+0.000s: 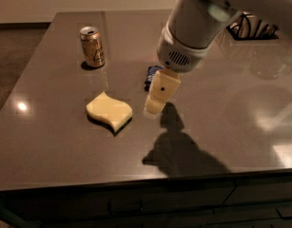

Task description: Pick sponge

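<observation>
You are looking down on a dark grey table (221, 127). The sponge (109, 110) is lying flat on it, left of centre and toward the near edge. It is showing its pale yellow top and a thin dark shadow along its lower edge, and nothing is touching it.

The gripper (154, 110) is hanging just to the right of the sponge, with its cream tip pointing down and slightly left. A narrow strip of bare table is showing between the tip and the sponge's right point. From this angle you are seeing only one cream block, so you cannot tell whether the gripper is open or closed. It is carrying nothing you can see. The tip is not touching the table.

The arm's white housing (193, 27) is filling the upper right and covering part of the wrapper (152, 73), which is lying behind the gripper. The arm's shadow (179, 151) is falling on the table to the right of the tip and toward the near edge.

A can (92, 46) is standing upright at the far left, well apart from the sponge. A dark wire object (252, 27) is sitting at the far right edge, partly hidden by the arm.
</observation>
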`<action>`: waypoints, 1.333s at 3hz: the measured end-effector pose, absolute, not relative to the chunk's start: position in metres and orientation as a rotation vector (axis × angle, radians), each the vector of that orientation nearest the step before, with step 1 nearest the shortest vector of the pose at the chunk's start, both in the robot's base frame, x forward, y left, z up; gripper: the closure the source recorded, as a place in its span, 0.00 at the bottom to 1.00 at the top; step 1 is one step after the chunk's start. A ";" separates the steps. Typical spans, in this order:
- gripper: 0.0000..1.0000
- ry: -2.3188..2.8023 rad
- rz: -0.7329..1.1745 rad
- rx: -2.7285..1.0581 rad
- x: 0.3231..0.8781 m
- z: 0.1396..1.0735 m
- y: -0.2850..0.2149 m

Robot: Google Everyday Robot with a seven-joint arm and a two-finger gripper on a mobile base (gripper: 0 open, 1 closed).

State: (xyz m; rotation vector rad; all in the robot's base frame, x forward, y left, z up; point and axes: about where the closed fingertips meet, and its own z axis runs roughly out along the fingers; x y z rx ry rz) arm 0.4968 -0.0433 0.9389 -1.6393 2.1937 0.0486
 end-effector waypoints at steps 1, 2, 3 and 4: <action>0.00 2.217 0.115 -1.661 0.507 0.909 -0.018; 0.00 2.235 0.167 -1.684 0.512 0.885 0.002; 0.00 2.235 0.206 -1.705 0.511 0.868 0.023; 0.00 2.225 0.221 -1.728 0.505 0.857 0.040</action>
